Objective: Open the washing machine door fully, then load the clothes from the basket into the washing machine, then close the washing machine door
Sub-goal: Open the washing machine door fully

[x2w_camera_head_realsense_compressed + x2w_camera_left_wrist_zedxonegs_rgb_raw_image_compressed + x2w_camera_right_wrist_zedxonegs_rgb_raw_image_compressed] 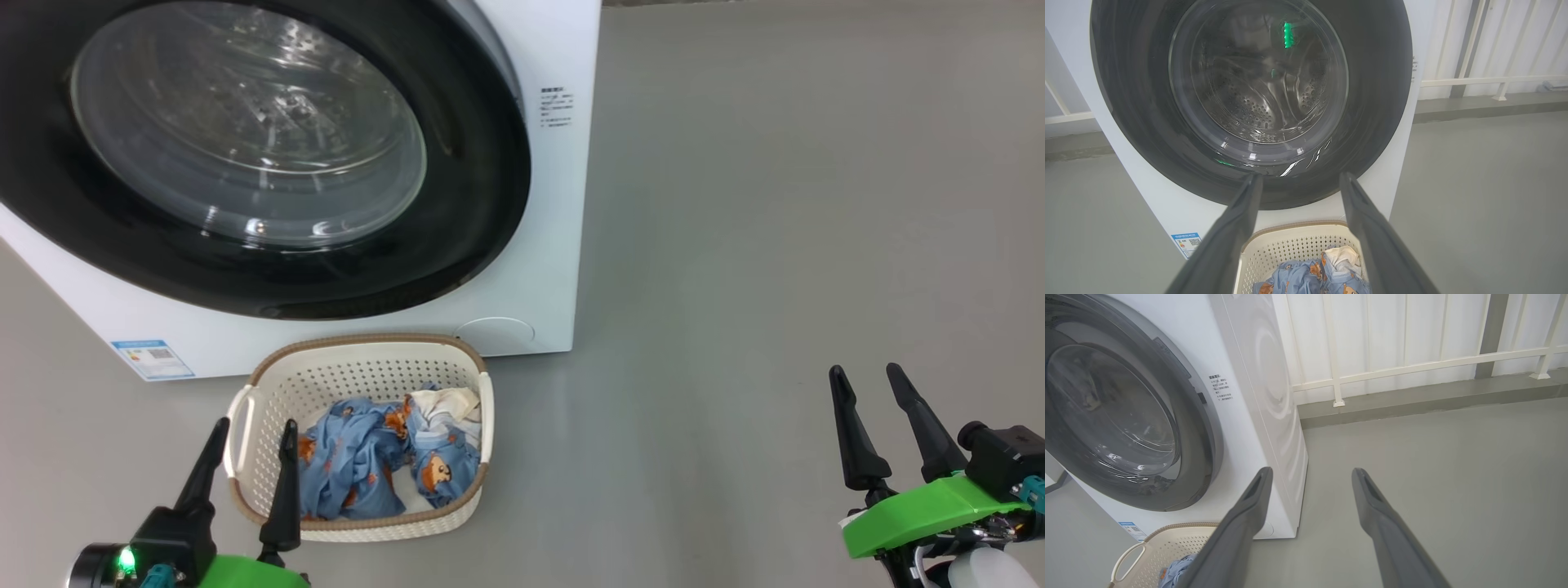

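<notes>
The white washing machine [555, 204] stands ahead with its round black door [457, 245] shut flat against the front; the steel drum shows through the glass window [1257, 81]. On the floor right before it sits the cream basket [359, 371] holding blue bear-print clothes [367, 465] and a bit of white cloth. My left gripper [255, 429] hovers open over the basket's left rim, nothing between its fingers [1237, 228]. My right gripper [867, 376] is open above bare floor, well right of the machine. The door [1200, 428] and basket [1163, 547] lie left in the right wrist view.
Grey floor [775, 245] stretches to the right of the machine. A white railing [1412, 367] and pale panelled wall run behind, with a low grey kerb beneath them. A blue label [153, 359] marks the machine's lower left corner.
</notes>
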You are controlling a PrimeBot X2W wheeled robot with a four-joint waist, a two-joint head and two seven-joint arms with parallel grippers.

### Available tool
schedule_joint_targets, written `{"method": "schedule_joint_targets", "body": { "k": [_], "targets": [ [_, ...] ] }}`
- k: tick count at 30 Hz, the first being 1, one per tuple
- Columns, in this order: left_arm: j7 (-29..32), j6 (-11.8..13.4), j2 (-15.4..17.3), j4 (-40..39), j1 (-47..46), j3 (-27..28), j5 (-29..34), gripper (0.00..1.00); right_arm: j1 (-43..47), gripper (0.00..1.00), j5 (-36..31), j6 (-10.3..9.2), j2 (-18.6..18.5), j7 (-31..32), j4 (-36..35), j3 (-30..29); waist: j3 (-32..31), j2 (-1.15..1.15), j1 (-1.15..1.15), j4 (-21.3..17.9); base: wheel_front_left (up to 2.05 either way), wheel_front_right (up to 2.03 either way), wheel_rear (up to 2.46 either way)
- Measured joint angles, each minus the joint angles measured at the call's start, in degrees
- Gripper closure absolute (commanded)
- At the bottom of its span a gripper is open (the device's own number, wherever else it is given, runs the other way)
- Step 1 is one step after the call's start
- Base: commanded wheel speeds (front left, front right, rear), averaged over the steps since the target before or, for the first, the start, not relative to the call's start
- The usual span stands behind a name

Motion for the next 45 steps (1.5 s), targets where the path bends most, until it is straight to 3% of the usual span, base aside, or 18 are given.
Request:
{"method": "schedule_joint_targets", "body": {
  "k": [9, 10, 11, 12, 13, 14, 20, 23, 30, 33, 34, 38, 42, 45],
  "targets": [
    [0.0, -0.3, -0.3, 0.1, 0.0, -0.1, 0.0, 0.0, -0.2, 0.0, 0.0, 0.0, -0.3, 0.0, 0.0, 0.6, -0.6, 0.0, 0.0, 0.6, 0.21, 0.21, -0.42],
    [0.0, -0.3, -0.3, 0.2, 0.0, 0.0, 0.0, 0.0, -0.2, 0.08, 0.0, 0.0, -0.3, 0.0, 0.0, 0.9, -0.7, 0.0, 0.0, 0.7, 0.0, 0.0, 0.0],
    [0.0, -0.3, -0.3, 0.2, 0.1, 0.0, 0.0, 0.0, -0.3, 0.29, 0.0, 0.0, -0.3, 0.0, 0.0, 1.1, -0.8, 0.0, 0.0, 0.8, 0.0, 0.0, 0.0],
    [0.0, -0.3, -0.3, 0.2, 0.1, -0.1, 0.0, 0.0, -0.4, 0.71, 0.0, 0.0, -0.3, 0.0, 0.0, 1.3, -0.9, 0.0, 0.0, 0.9, 0.0, 0.0, 0.0],
    [0.0, -0.3, -0.3, 0.2, 0.1, -0.1, 0.0, 0.0, -0.5, 0.89, 0.1, 0.0, -0.3, 0.0, 0.0, 1.4, -0.9, 0.0, 0.0, 1.1, 0.0, 0.0, 0.0],
    [0.0, -0.3, -0.3, 0.2, 0.1, -0.1, 0.0, 0.0, -0.6, 1.0, 0.1, 0.0, -0.4, 0.0, 0.0, 1.4, -0.9, 0.0, 0.0, 1.3, 0.0, 0.0, 0.0],
    [0.0, -0.4, -0.7, -0.1, 0.3, -0.2, -0.2, 0.0, -2.3, 1.0, 2.2, 0.0, -0.4, 0.0, -1.0, 1.8, -0.4, 0.0, 0.0, 1.8, 0.0, 0.0, 0.0],
    [0.0, -0.4, -0.9, -0.5, 0.6, -0.8, -0.6, 0.0, -5.6, 1.0, 6.3, 0.0, -0.3, 0.0, -2.6, 1.9, 0.0, 0.0, 0.0, 2.0, 0.0, 0.0, 0.0],
    [0.0, -0.2, -1.1, -0.8, 1.3, -3.8, -1.5, 0.0, -15.0, 1.0, 26.4, 0.0, -0.2, -0.3, -4.7, 3.4, 0.4, 0.0, 0.0, 3.5, 0.0, 0.0, 0.0],
    [0.0, -0.2, -1.1, -1.1, 1.2, -5.2, -2.2, 0.0, -19.5, 1.0, 34.4, 0.0, -2.0, -0.3, -3.7, 5.2, 0.8, 0.0, 0.0, 4.6, 0.0, 0.0, 0.0],
    [0.0, -0.2, -1.1, -1.1, 1.2, -5.2, -2.2, 0.0, -19.5, 1.0, 34.4, 0.0, -2.0, -0.3, -3.7, 5.2, 0.8, 0.0, 0.0, 4.6, 0.0, 0.0, 0.0],
    [0.0, 0.4, -1.1, -2.1, -0.3, -7.2, -3.5, 0.0, -26.2, 1.0, 46.4, 0.0, -5.3, 0.0, -2.2, 7.7, 2.1, 0.0, 0.0, 6.3, 0.0, 0.0, 0.0],
    [0.0, 1.3, -1.1, -2.9, -2.4, -9.2, -4.7, 0.0, -32.6, 1.0, 58.0, 0.0, -8.2, 4.7, -1.0, 8.9, 4.2, 0.0, 0.0, 7.9, 0.0, 0.0, 0.0],
    [0.0, 1.9, -1.2, -3.1, -4.0, -10.6, -5.8, 0.0, -36.9, 1.0, 62.0, 0.0, -10.8, 9.2, 0.5, 9.5, 5.9, 0.0, 0.0, 9.3, 0.0, 0.0, 0.0]
  ]
}}
